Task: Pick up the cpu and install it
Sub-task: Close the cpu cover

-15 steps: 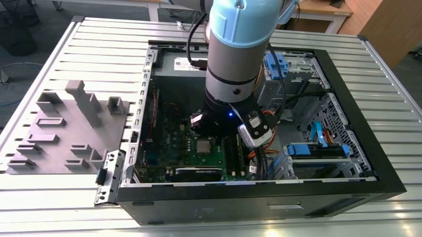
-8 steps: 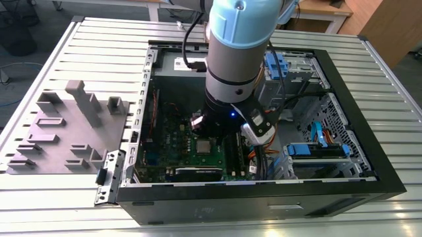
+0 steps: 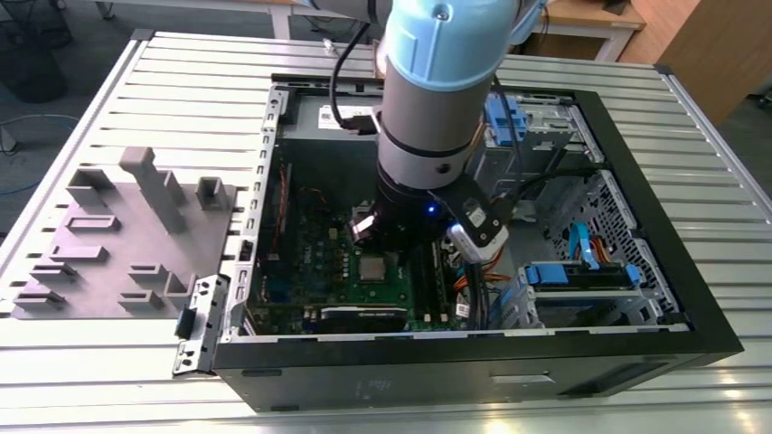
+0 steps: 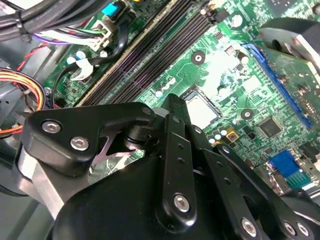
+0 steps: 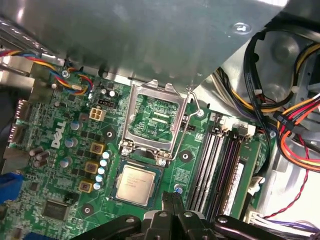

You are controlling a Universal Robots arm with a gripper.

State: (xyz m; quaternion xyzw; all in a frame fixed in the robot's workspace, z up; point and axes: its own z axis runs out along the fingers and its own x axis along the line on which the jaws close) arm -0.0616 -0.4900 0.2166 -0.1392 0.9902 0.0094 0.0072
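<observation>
In the exterior view the arm reaches down into the open computer case [image 3: 483, 366], which lies on a slatted metal table [image 3: 181, 81]. The gripper [image 3: 389, 237] hangs low over the motherboard [image 3: 307, 262]. The cpu [image 3: 378, 267], a small pale square, lies flat on the board just beside and below the tool, not touching it. The case walls ring the tool on every side, and a bundle of cables [image 3: 483, 289] runs close by it.

In the second wrist view the gripper [image 4: 175, 100] looks clenched, with nothing in its grasp. The cpu [image 4: 202, 109] sits just beyond the tip, its silvery top edged by a thin dark rim. The dark memory slots [image 4: 145, 55] run near the tool on one side, and a blue slot [image 4: 265, 70] lies further off on the other.

In the first wrist view the gripper [image 5: 173, 196] tapers to a closed point just beside the cpu [image 5: 136, 183], which lies square in its socket. The socket's metal frame [image 5: 152, 117] stands hinged open beyond the chip. A grey metal wall [image 5: 150, 40] closes off the room past that.
</observation>
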